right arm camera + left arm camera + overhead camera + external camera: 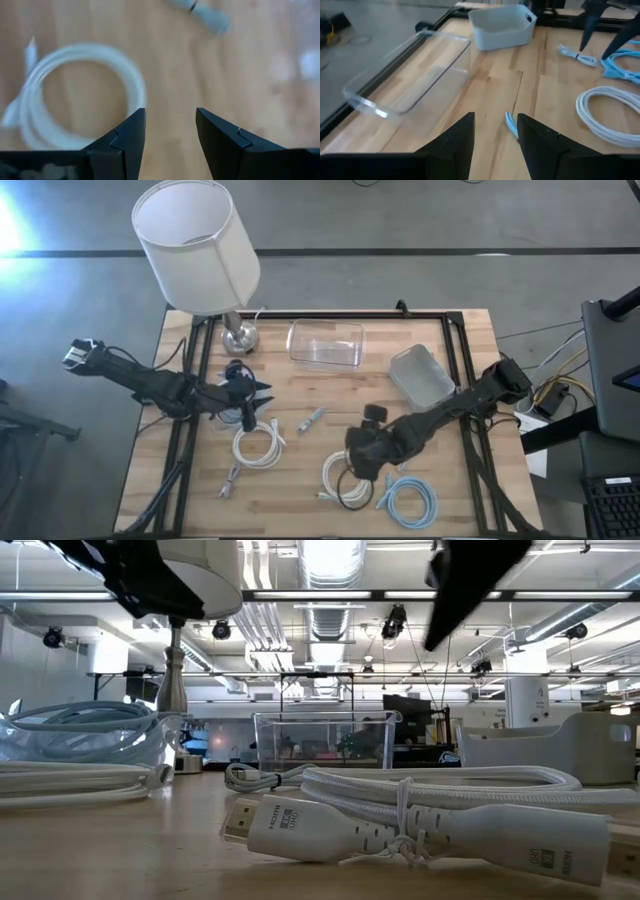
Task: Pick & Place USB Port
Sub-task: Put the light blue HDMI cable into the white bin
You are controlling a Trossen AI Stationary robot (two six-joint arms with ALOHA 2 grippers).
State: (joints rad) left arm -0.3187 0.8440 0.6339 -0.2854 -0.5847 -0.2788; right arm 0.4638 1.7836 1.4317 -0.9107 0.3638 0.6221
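Open-ceilinged lab: exposed ducts (325,615)

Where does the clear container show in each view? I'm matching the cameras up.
High view: clear container at the table's far middle, beside the lamp base.
Low view: centre background.
Left wrist view: ahead of the fingers, along the table edge.
Right wrist view: a blurred bit at the upper right edge.
Shared landmark: the white bin next to it.

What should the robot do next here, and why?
Probably the right gripper should move toward the small grey USB piece on the table. Both its fingers and the left gripper's are open and hold nothing, and both bins, clear and grey, look empty.
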